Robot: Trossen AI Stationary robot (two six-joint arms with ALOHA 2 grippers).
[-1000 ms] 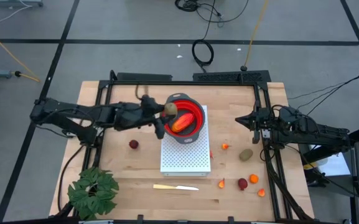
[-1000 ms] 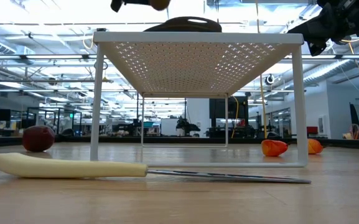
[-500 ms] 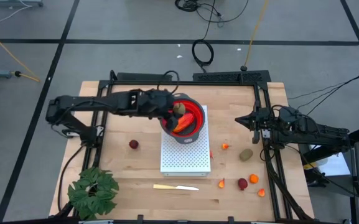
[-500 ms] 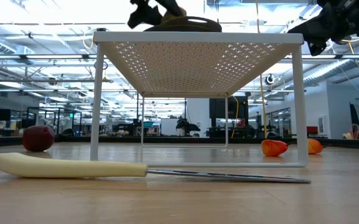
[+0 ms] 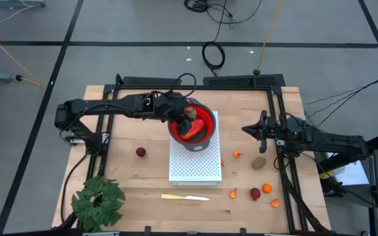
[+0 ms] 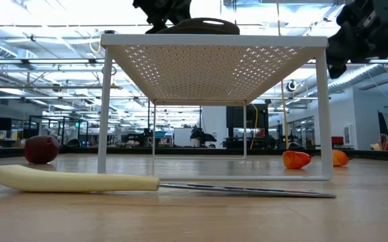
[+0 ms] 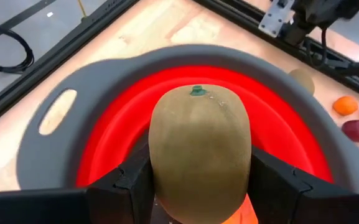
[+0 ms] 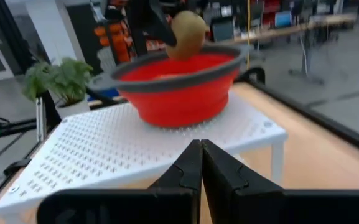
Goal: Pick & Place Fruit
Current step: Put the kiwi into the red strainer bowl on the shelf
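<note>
One olive-brown oval fruit [image 7: 199,152], green-tipped, sits clamped in the left gripper [image 7: 201,180] over the red bowl [image 7: 114,134].

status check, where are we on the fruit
Left tool shut on olive oval, over red bowl. Right tool shut, waiting right of the rack. Path clear; more fruit on the table.

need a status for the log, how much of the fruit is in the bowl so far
Done: a red-orange piece lies in the red bowl on the white rack. In hand: the left gripper holds an olive-brown oval over the bowl. Left: a dark red ball, another oval, a second red ball and orange bits on the table. The right gripper waits, shut.
</note>
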